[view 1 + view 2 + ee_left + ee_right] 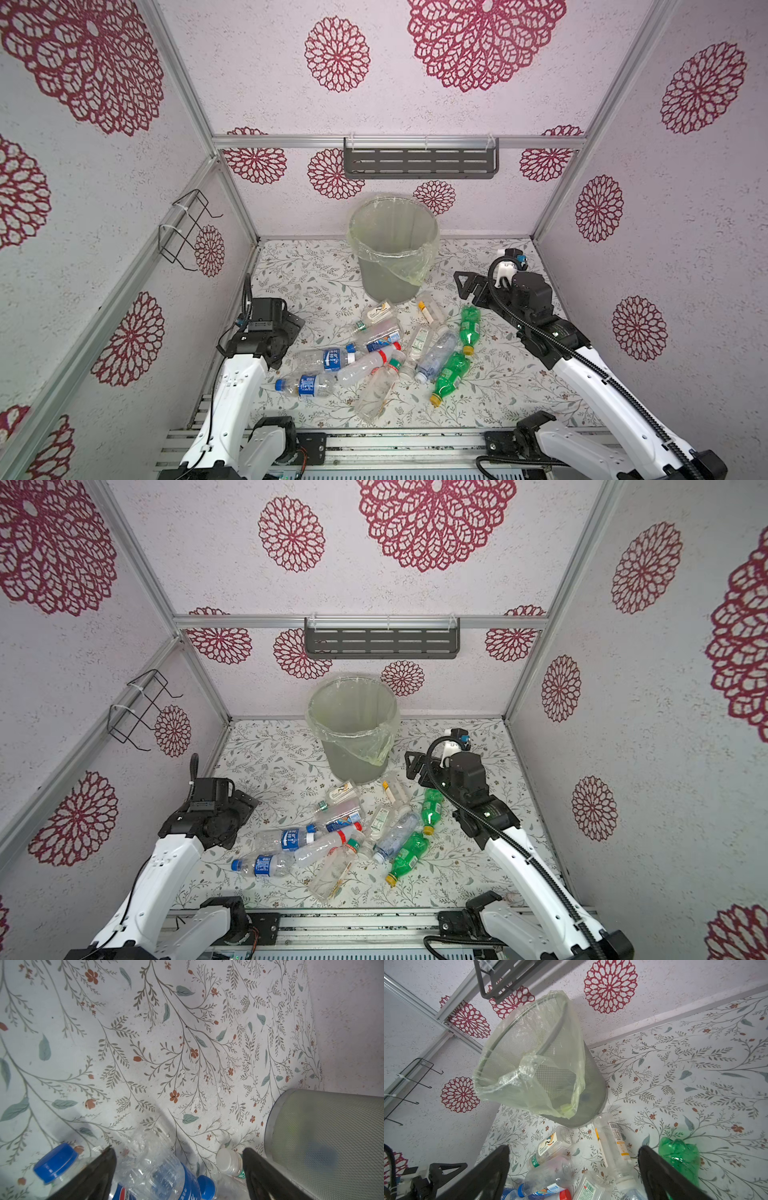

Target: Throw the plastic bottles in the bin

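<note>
- Black wire rack (185, 230) is hanging on the left wall, well apart from the heap.
- Left gripper (178, 1149) is hovering at the heap's left edge, its jaws standing wide apart and gripping nothing. In the left wrist view a clear plastic bottle with a blue label (158, 1169) is lying below the gap between its fingers.
- Small plastic bottles (361, 370), mostly clear with blue, white or red labels and caps, are lying on their sides in a loose heap on the floral-printed table (316, 282), in front of the bin and outside it.
- Two green plastic bottles with yellow caps (451, 374) are lying at the heap's right edge.
- Round grey mesh bin (386, 278), lined with a clear yellowish plastic bag, is standing upright just behind the heap, near the back wall and below the dark slotted metal shelf (419, 162).
- Right gripper (574, 1148) is hanging raised to the right of the bin, its jaws spread fully and holding nothing.
</note>
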Controlling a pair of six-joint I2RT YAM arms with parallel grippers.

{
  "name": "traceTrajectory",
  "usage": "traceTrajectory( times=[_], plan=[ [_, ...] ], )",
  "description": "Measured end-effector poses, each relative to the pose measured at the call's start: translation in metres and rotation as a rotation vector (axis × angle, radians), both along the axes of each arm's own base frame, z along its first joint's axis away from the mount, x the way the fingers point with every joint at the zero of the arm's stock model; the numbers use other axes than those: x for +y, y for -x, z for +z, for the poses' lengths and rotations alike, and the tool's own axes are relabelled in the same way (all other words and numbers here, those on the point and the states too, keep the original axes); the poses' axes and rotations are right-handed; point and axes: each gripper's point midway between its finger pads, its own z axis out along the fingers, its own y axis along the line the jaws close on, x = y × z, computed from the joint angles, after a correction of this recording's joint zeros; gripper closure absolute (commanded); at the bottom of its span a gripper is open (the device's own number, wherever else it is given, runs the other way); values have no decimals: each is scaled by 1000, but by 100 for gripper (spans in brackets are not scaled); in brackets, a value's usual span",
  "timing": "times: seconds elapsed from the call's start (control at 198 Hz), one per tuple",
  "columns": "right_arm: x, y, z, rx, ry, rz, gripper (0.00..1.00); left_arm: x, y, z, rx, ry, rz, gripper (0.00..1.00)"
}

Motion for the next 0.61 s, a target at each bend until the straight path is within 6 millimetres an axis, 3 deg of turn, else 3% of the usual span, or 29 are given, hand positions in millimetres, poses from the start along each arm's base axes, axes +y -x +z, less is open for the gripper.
traceTrajectory(
  times=[0.197, 0.606],
  plan=[
    [-8, 5, -16, 37, 30, -29, 1, -3, 13, -3, 38, 16, 13, 3],
    [-18, 8, -29, 61, 56, -68, 1, -14, 45, -12, 94, 67, 27, 3]
  ],
)
